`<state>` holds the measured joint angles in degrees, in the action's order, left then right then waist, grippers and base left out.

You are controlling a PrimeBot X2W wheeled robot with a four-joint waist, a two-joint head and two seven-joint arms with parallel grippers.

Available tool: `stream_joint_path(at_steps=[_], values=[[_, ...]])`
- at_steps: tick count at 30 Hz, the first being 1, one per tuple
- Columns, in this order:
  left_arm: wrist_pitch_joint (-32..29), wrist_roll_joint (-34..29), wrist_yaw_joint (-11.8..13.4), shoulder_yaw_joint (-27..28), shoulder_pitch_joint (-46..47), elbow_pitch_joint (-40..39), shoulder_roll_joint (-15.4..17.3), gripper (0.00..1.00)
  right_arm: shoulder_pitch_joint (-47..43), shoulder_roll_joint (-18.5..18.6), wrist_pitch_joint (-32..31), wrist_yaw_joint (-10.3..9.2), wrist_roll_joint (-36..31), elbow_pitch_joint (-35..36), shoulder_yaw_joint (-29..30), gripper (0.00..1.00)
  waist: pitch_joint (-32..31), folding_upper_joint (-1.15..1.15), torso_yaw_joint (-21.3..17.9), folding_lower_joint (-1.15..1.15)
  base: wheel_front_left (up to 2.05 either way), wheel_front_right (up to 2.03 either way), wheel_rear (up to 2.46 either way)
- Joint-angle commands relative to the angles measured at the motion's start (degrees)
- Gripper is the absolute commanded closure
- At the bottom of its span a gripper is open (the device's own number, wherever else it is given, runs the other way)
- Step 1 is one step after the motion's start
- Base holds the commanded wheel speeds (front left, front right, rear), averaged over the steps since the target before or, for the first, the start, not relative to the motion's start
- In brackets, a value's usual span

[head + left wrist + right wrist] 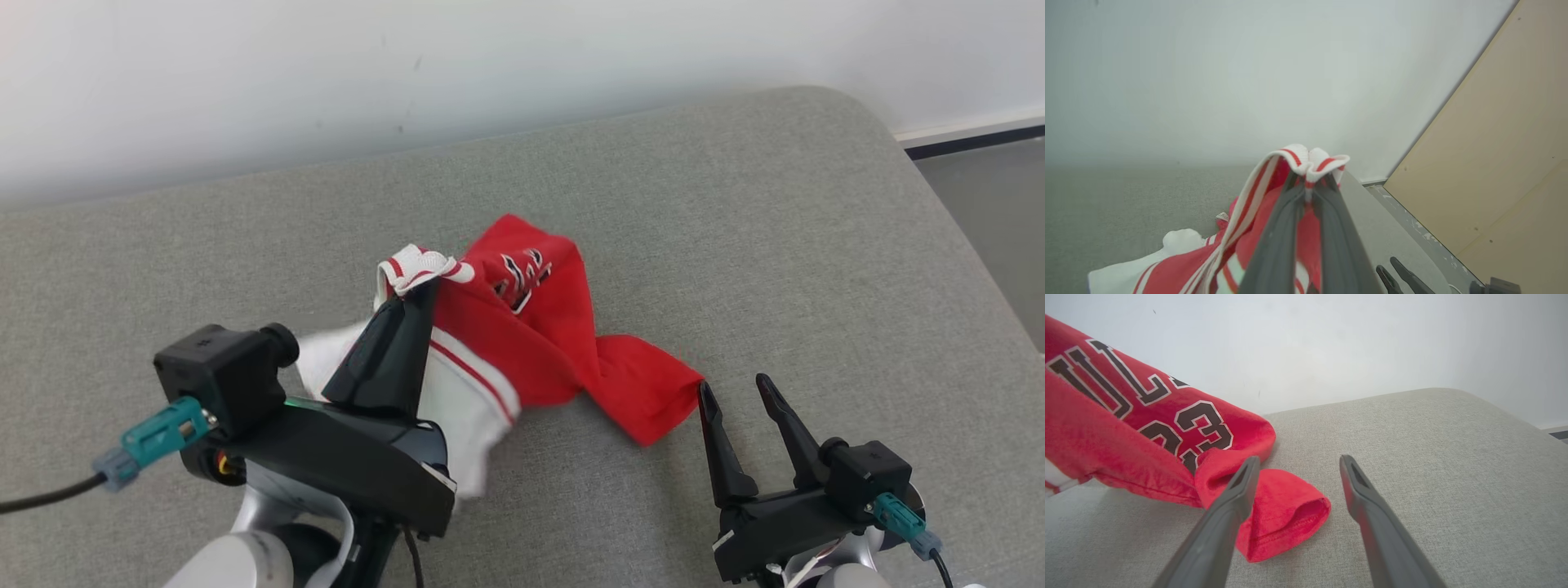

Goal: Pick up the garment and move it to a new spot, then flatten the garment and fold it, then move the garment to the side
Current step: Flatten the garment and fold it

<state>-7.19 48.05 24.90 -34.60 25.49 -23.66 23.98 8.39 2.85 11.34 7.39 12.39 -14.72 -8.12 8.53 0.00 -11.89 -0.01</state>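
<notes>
My left fingers (412, 318) are shut on the jersey (522, 343), pinching its white striped trim (416, 269) and holding that edge up. The rest trails right across the cushion (735, 245). My right fingers (712, 425) stand wide open, holding nothing, just beside the red end at the near right. I judge this the pick-up step. Next, the left should open and let the trim go while the right stays open and still.

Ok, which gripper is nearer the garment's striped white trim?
Left. The left gripper is shut on the striped trim; the right gripper stands open by the far red end of the garment.
</notes>
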Motion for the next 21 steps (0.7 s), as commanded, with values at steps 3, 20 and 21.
stream_joint_path(at_steps=[3,20,21], values=[[-1.4,0.4,3.1,1.7,-2.3,1.6,1.5,1.00,0.1,0.0,0.3,0.20,-0.1,-0.1,-0.2,0.00,-0.1,0.00,-0.2,0.01,0.00,0.00,0.00],[10.3,4.3,-3.6,9.8,-6.3,46.2,1.6,0.00,-0.1,0.0,-0.1,0.20,-1.0,0.2,-0.4,0.00,0.3,0.00,0.5,0.01,0.00,0.00,0.00],[10.6,4.8,-3.7,10.0,-7.2,46.6,1.4,0.00,-0.3,0.0,-0.3,0.20,-1.2,0.2,-0.2,0.00,0.2,0.00,0.8,0.01,0.00,0.00,0.00]])
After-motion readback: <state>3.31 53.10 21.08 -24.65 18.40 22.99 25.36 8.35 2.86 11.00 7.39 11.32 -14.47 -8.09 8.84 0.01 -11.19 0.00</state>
